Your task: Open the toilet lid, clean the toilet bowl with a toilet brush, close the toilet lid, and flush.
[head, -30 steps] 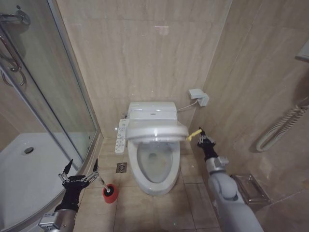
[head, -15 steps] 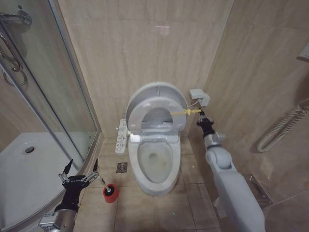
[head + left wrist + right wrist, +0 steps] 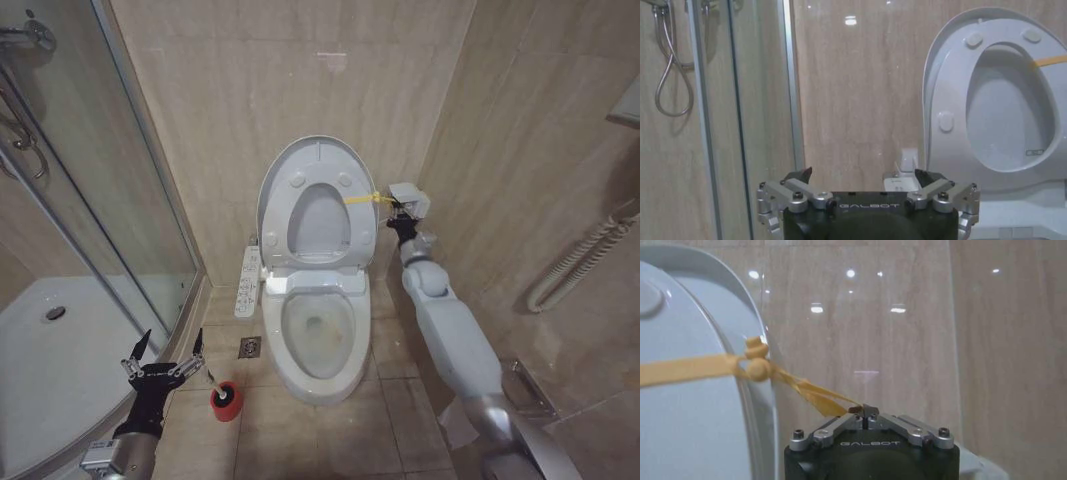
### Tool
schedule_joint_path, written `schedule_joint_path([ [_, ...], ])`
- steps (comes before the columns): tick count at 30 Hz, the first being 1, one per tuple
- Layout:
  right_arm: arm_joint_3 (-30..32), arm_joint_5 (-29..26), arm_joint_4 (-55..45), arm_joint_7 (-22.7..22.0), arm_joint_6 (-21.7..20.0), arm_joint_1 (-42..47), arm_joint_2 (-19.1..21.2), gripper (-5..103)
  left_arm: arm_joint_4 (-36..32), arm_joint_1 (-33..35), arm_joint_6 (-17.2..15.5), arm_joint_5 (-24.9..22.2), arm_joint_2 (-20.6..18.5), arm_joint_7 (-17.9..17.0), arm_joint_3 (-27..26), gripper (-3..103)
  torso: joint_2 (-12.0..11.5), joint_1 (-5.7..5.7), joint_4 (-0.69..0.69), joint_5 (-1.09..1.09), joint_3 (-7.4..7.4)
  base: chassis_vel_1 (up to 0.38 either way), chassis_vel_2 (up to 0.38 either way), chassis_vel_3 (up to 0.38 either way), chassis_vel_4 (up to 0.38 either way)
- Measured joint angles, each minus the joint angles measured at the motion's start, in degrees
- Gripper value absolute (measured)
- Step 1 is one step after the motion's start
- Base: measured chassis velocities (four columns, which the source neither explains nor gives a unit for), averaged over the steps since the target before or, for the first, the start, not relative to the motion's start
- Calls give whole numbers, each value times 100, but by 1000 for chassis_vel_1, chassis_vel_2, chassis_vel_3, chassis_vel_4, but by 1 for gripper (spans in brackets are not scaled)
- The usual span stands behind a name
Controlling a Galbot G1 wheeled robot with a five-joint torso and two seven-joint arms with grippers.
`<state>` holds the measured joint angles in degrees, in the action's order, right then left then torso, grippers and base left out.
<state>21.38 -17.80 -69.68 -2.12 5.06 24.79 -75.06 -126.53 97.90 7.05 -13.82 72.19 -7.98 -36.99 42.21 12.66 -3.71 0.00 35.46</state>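
The toilet lid (image 3: 318, 222) stands upright against the wall, with the ring seat (image 3: 275, 215) raised in front of it. A yellow strap (image 3: 362, 198) is tied at its rim. My right gripper (image 3: 393, 213) is beside the rim, near the wall, and shut on the strap (image 3: 815, 396); the wrist view shows the fingertips (image 3: 865, 412) pinching it. The toilet bowl (image 3: 320, 330) lies open below, faintly stained. The toilet brush (image 3: 227, 392) sits in its red holder (image 3: 226, 402) on the floor. My left gripper (image 3: 163, 352) hangs open just left of the holder; its own view faces the lid (image 3: 1007, 100).
A glass shower enclosure (image 3: 110, 200) and white tray (image 3: 60, 350) fill the left. A control panel (image 3: 250, 278) hangs on the toilet's left and a floor drain (image 3: 250, 347) lies below it. A wall box (image 3: 410, 195), a hose (image 3: 580, 265) and a metal holder (image 3: 525, 390) line the right wall.
The lid and seat swung up from about half raised to upright. My right gripper rose and moved back toward the wall with the strap. The left arm stayed put.
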Motion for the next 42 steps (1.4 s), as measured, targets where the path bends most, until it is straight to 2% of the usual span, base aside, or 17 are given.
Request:
schedule_joint_path([
  [21, -396, 112, 983, 15, 57, -1067, -3, 0, 0, 0, 0, 0, 0, 0, 0, 100, 0, -2, 5, 0, -1, 0, 0, 0, 0],
  [31, -569, 165, 1333, -128, 73, -1434, -103, 0, 0, 0, 0, 0, 0, 0, 0, 100, 0, -2, 5, -1, -2, 0, 0, 0, 0],
  [42, -680, 139, 866, -328, -27, -1177, 41, 0, 0, 0, 0, 0, 0, 0, 0, 100, 1, -2, 4, -1, -2, 0, 0, 0, 0],
])
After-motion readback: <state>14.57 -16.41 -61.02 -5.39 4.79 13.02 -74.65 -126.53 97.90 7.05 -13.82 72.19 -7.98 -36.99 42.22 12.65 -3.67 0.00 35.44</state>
